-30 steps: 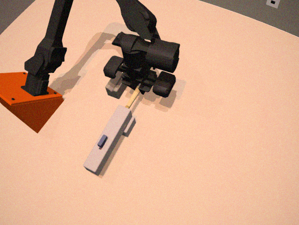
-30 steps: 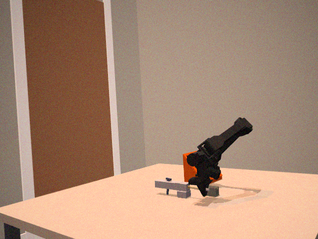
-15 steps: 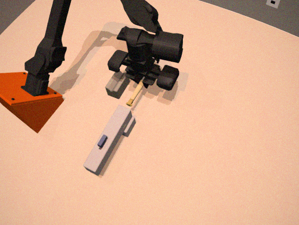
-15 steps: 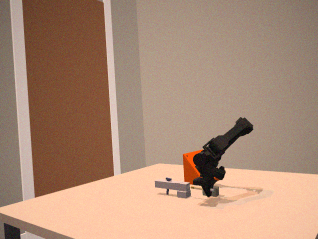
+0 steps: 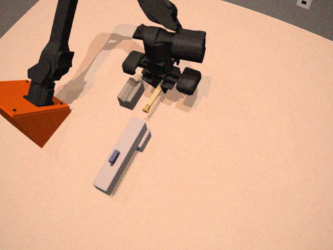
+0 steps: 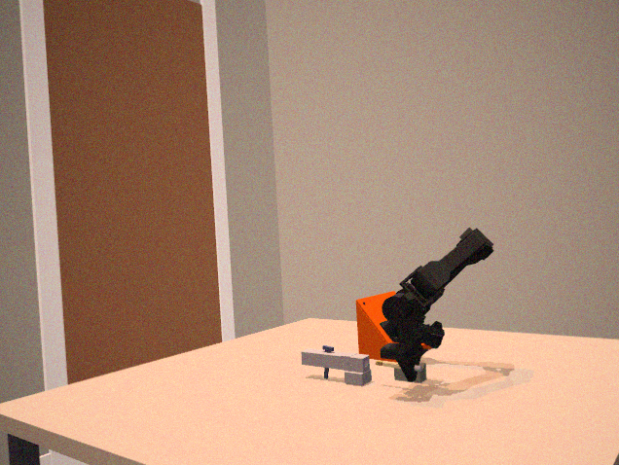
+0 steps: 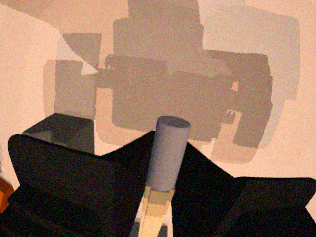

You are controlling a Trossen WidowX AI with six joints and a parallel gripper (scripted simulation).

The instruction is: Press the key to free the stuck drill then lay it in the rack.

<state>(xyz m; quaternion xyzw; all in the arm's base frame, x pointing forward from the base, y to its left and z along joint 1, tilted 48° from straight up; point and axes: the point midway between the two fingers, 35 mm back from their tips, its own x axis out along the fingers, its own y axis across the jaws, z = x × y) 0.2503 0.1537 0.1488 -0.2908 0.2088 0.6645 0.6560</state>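
Beside the grey rack [image 5: 130, 92], the jaws pinch one end of the drill [image 5: 152, 100], a thin tan rod that slants down toward the long pale block [image 5: 120, 154] without reaching it; a gap of bare surface [image 5: 242, 161] separates its free tip from the block's near end. Rack and drill lie close together, not touching. On the block's top sits the small blue key [image 5: 113, 156]. From the wrist, the drill [image 7: 165, 159] shows a grey round end pointing away. Left of these stands the orange base [image 5: 29, 112].
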